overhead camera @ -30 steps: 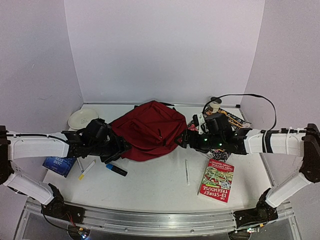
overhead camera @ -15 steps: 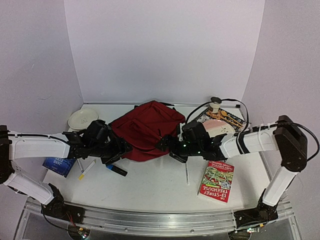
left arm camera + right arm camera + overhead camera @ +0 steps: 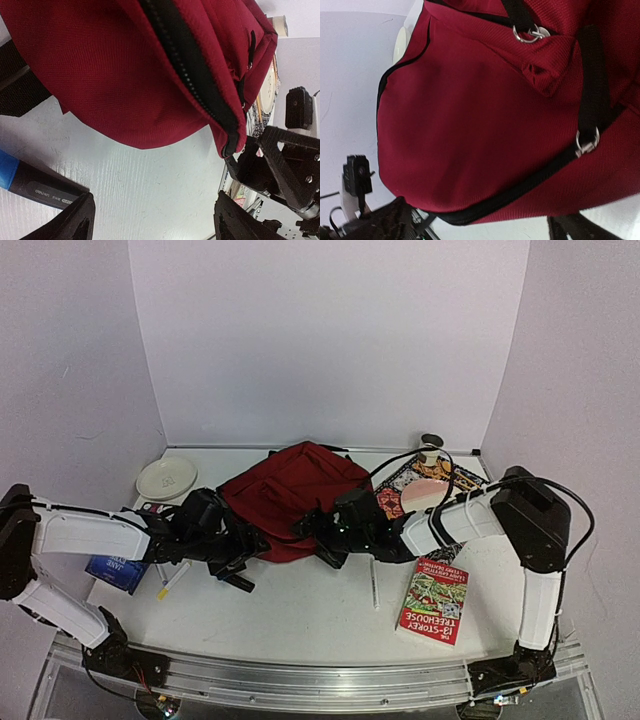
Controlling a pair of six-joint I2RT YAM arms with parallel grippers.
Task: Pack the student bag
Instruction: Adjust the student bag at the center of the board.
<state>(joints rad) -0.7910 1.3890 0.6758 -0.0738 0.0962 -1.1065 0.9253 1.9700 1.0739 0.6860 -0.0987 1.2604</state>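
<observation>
- Red cloth fills the middle: the student bag (image 3: pixel 295 498) lies toward the back of the white desk (image 3: pixel 320 620), between the two arms.
- Around the bag are a white plate (image 3: pixel 167 477) at the back left and a blue book (image 3: pixel 116 570) at the left edge, with a yellow-capped marker (image 3: pixel 172 581) beside the book.
- A blue-capped black marker (image 3: pixel 238 582) lies just in front of the bag, and a thin white pen (image 3: pixel 374 585) lies nearer the middle.
- A red paperback (image 3: pixel 434 602) sits at the front right, and a pale pink plate (image 3: pixel 425 495) rests on a patterned book (image 3: pixel 462 478) at the back right.
- The left arm (image 3: pixel 90 535) lies low and stretched in from the left, its wrist at the bag's near left corner.
- The left jaws stand apart with only bare desk between them, and the blue-capped marker lies just beside one finger (image 3: pixel 70 225).
- The right arm (image 3: pixel 470 520) has its elbow raised at the right, and its forearm reaches low past the pink plate to the bag's near edge.
- The right jaws stand apart and empty, pointing at the red cloth.
- The left wrist view shows a black zip (image 3: pixel 190 65), closed where it is visible, and the right jaws close to the bag's corner where that zip ends.
- The right wrist view shows two metal rings (image 3: pixel 527 34) and a black strap (image 3: pixel 592 80) on the bag.
</observation>
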